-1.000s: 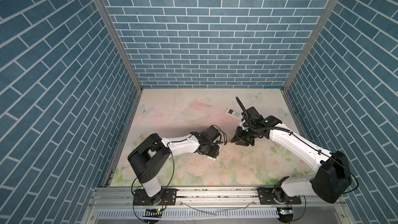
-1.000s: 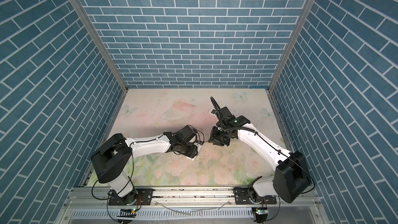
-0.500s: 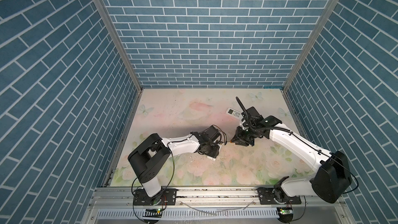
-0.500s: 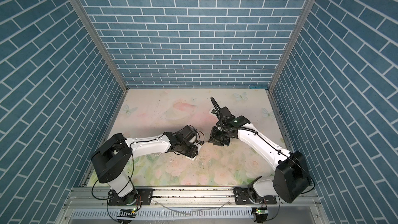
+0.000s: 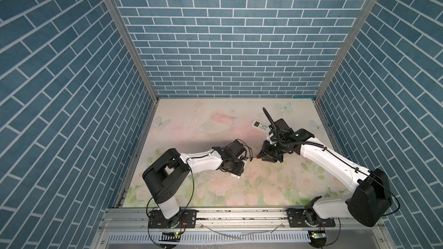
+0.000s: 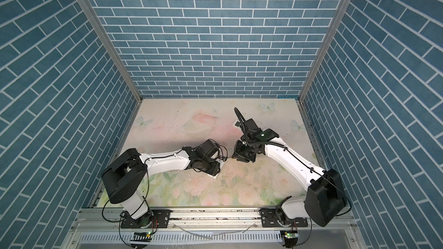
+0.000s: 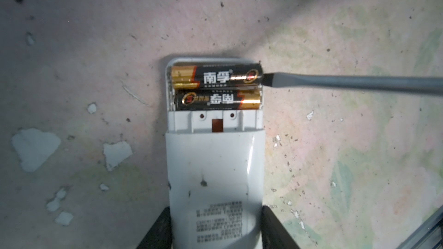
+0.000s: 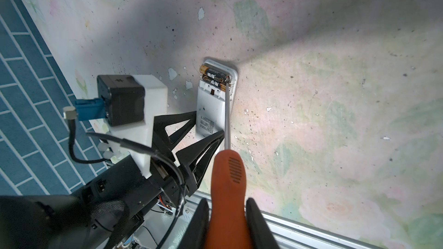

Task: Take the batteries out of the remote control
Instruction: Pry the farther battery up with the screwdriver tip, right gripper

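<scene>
Batteries (image 7: 215,87), two black-and-gold cells, lie in the open bay of the remote control (image 7: 215,164), unmoved since earlier. Left pincer (image 7: 215,209) clamps the remote control; right pincer (image 8: 227,202) clamps an orange-handled screwdriver (image 8: 227,176), its tip touching one cell's end. In both top views, lower middle, the left arm (image 5: 203,161) hides the cells. In a top view a second remote (image 5: 260,125) lies farther back on the chipped floral surface (image 5: 191,120), between blue brick walls (image 5: 227,44).
</scene>
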Motion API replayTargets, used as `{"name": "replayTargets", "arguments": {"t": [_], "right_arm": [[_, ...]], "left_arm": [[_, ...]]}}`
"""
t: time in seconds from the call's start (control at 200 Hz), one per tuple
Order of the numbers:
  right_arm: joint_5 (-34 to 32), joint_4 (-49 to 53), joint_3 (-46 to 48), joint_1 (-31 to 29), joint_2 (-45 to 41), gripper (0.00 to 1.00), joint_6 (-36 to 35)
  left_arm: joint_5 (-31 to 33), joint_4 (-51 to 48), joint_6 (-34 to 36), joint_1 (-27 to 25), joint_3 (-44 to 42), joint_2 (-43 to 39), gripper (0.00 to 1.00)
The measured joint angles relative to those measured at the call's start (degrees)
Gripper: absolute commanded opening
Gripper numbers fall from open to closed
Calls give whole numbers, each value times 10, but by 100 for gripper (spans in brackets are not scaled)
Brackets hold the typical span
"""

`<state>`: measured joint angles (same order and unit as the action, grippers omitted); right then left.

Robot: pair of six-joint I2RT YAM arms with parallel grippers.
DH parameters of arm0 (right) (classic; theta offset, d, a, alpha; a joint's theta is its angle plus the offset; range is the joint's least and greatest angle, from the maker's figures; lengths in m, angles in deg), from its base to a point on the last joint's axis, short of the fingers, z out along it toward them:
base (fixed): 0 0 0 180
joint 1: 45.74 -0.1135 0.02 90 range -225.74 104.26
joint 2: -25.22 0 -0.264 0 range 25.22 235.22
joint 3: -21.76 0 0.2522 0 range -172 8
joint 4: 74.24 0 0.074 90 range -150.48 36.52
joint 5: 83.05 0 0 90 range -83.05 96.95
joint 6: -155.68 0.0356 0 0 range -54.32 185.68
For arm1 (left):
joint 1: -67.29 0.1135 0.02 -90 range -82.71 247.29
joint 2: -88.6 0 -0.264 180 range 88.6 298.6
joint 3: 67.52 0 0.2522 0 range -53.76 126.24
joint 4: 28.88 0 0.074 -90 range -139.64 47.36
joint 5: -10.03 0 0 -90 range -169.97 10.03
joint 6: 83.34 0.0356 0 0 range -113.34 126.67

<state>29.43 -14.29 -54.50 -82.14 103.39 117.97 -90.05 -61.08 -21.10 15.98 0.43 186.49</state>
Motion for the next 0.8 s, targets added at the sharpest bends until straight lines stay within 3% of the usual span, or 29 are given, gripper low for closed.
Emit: {"name": "replayTargets", "arguments": {"t": [0.8], "right_arm": [[-8, 0, -14, -1, -3, 0, 0]], "left_arm": [[2, 0, -1, -1, 0, 0, 30]]}}
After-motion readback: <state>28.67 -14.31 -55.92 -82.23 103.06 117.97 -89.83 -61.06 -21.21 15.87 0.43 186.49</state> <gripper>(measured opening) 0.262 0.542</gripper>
